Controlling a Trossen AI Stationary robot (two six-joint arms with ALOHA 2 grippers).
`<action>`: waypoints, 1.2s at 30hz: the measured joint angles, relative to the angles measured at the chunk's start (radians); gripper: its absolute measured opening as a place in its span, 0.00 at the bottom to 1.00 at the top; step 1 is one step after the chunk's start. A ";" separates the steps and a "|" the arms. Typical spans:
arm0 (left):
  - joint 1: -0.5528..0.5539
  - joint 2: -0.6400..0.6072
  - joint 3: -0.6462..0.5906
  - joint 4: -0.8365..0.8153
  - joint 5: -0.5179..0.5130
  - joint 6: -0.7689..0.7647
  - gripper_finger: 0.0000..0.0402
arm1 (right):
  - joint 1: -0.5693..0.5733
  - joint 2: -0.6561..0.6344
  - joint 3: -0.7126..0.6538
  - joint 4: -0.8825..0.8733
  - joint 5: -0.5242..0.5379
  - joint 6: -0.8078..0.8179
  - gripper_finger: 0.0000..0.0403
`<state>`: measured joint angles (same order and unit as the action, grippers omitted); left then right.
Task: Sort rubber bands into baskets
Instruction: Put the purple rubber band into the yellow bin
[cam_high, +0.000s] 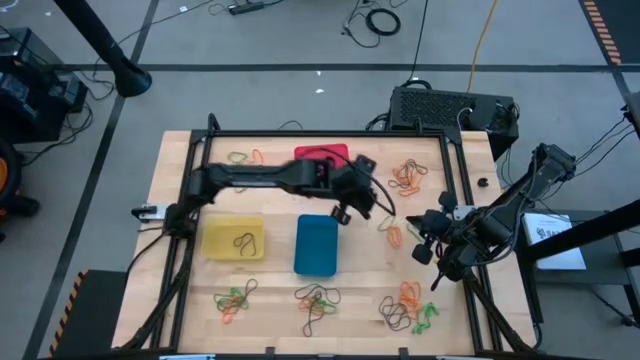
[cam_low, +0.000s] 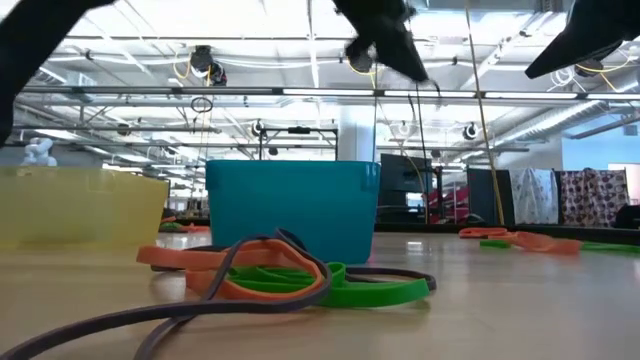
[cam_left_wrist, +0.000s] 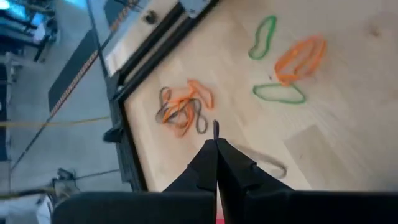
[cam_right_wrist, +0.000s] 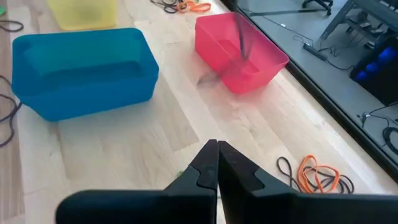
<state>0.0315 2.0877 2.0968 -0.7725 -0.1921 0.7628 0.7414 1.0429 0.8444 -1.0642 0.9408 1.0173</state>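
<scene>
Table of pale wood, carrying three baskets and scattered clumps of rubber bands. Left arm stretched from the left edge across the middle, left gripper above the blue basket's far right corner, jaws closed on a dark rubber band poking up from the tips. Right arm folded at the right edge, right gripper pointing inward, jaws closed, empty. Blue basket at centre, yellow basket left of it with a dark band inside, red basket toward the far edge. Band clumps along the near edge, more near the far right corner and far left. Orange, green and dark loops piled just in front of the blue basket in the low view.
</scene>
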 joint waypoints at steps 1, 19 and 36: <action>0.003 -0.021 0.000 -0.033 0.005 -0.024 0.00 | 0.000 0.001 0.000 0.000 -0.002 -0.008 0.00; 0.078 -0.397 -0.059 -0.614 0.036 -0.555 0.00 | -0.020 0.017 -0.039 0.137 0.159 -0.102 0.00; -0.076 -0.617 -0.498 -0.797 0.166 -1.091 0.00 | -0.187 0.018 -0.209 0.368 0.163 -0.202 0.00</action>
<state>-0.0441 1.4711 1.5984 -1.5698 -0.0258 -0.3280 0.5545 1.0611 0.6353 -0.6963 1.1036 0.8157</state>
